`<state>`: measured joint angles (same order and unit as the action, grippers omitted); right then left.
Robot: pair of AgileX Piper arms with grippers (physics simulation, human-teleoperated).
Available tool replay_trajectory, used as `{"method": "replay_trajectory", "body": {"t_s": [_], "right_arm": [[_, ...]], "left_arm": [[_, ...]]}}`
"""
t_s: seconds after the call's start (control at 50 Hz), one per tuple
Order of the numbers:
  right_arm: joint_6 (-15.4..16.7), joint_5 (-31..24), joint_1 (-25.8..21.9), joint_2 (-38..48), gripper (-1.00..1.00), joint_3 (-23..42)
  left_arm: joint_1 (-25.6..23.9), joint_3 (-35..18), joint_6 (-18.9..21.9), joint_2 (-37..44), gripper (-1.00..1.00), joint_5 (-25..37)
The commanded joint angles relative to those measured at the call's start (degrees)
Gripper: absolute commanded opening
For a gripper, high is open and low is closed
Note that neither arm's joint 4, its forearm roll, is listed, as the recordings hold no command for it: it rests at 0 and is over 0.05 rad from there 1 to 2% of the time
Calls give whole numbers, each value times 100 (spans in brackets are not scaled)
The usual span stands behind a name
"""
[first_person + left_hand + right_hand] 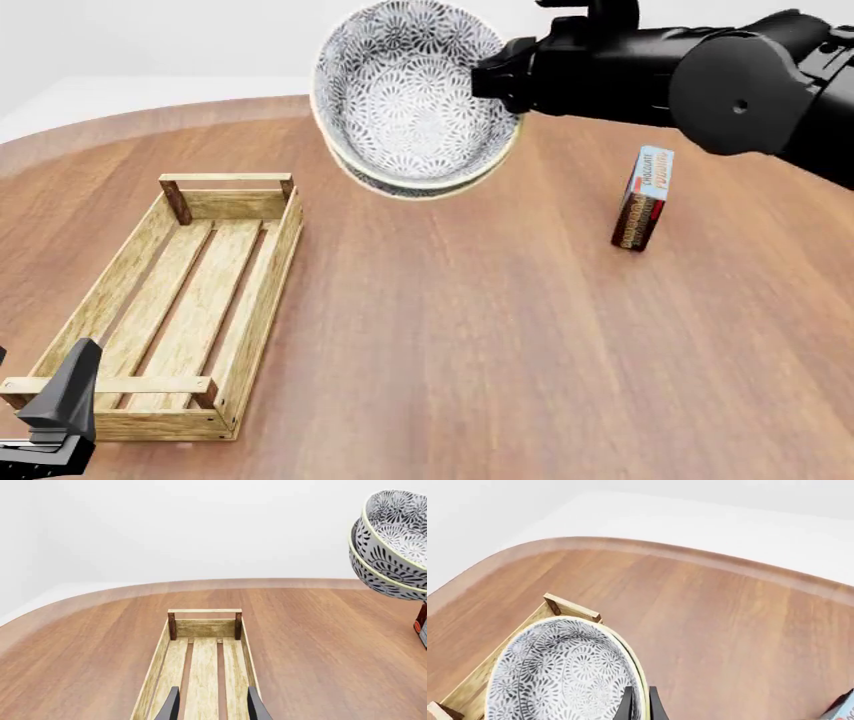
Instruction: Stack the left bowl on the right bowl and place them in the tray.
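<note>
Two nested bowls with a black-and-white floral pattern, the inner bowl [414, 95] sitting in the outer bowl [400, 186], hang tilted in the air above the table, right of the tray's far end. My right gripper [499, 85] is shut on their rim; in the right wrist view its fingers [626, 705] pinch the edge of the bowls [560, 675]. The light-wood tray [274, 265] lies lengthwise on the left with nothing in it. My left gripper [212, 707] stands open over the near end of the tray [203, 627]. The bowls [393, 545] show in the left wrist view too.
A small upright red and blue box [643, 198] stands on the table to the right of the bowls, under the right arm. The wooden table [467, 340] has a rounded far edge.
</note>
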<state>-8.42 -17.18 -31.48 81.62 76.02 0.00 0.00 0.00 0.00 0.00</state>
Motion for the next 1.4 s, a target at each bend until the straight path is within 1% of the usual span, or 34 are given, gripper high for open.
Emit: {"method": "replay_trajectory", "body": {"t_s": [0.02, 0.22, 0.34, 0.38, 0.42, 0.64, 0.92, 1.02, 1.26, 1.4], "right_arm": [[-221, 116, -391, 718, -100, 773], [-187, -97, -671, 1418, -100, 1729], [-150, -221, -725, 1812, -100, 2318], [-197, -220, -721, 1993, -100, 2544], [-221, -226, -730, 2065, -100, 2637], [-391, -246, -967, 2729, -100, 3413], [-521, -133, -1209, 3290, -100, 3872], [-622, -23, -1278, 3496, -100, 3989], [-796, 32, -1562, 4028, -100, 4556], [-873, 176, -1686, 4221, -100, 4586]], "left_arm": [[0, 0, 0, 0, 100, 0], [0, 0, 0, 0, 100, 0], [0, 0, 0, 0, 100, 0], [0, 0, 0, 0, 100, 0], [0, 0, 0, 0, 100, 0], [0, 0, 0, 0, 100, 0], [0, 0, 0, 0, 100, 0], [0, 0, 0, 0, 100, 0], [0, 0, 0, 0, 100, 0], [0, 0, 0, 0, 100, 0]]}}
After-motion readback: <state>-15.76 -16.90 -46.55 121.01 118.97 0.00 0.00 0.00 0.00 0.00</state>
